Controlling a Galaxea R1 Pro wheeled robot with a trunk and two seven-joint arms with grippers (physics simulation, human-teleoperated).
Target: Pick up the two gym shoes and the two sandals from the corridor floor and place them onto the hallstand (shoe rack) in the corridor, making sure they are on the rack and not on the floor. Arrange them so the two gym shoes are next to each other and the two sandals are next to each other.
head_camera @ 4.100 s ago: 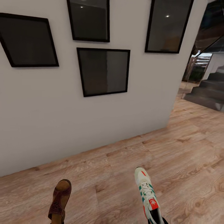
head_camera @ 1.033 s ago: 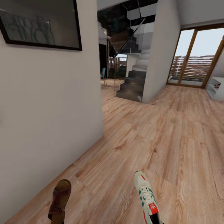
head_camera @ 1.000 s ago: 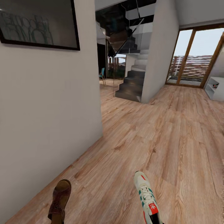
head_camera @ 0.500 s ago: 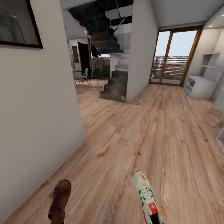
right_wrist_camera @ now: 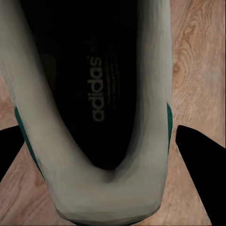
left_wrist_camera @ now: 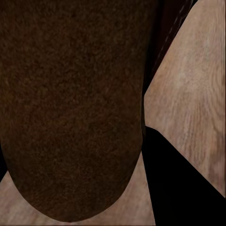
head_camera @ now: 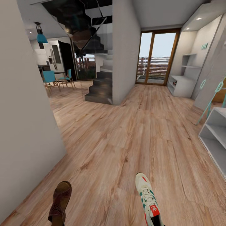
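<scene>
Plank flooring (head_camera: 131, 135) in light brown wood grain runs down a corridor toward a dark staircase (head_camera: 99, 89), a glazed door (head_camera: 155, 58) and a low grey hallstand (head_camera: 183, 85) with a red-and-white shape in its slot. A grey shelf unit (head_camera: 216, 135) stands at right. A brown mottled sandal (head_camera: 60, 202) is carried low at left, an off-white sneaker (head_camera: 147, 197) with green stripes at right. Dark shapes flank each shoe in the wrist views; I cannot tell how the jaws stand.

Wood plank floor (head_camera: 147, 131) w/ grey shoe rack (head_camera: 183, 86) on it.
</scene>
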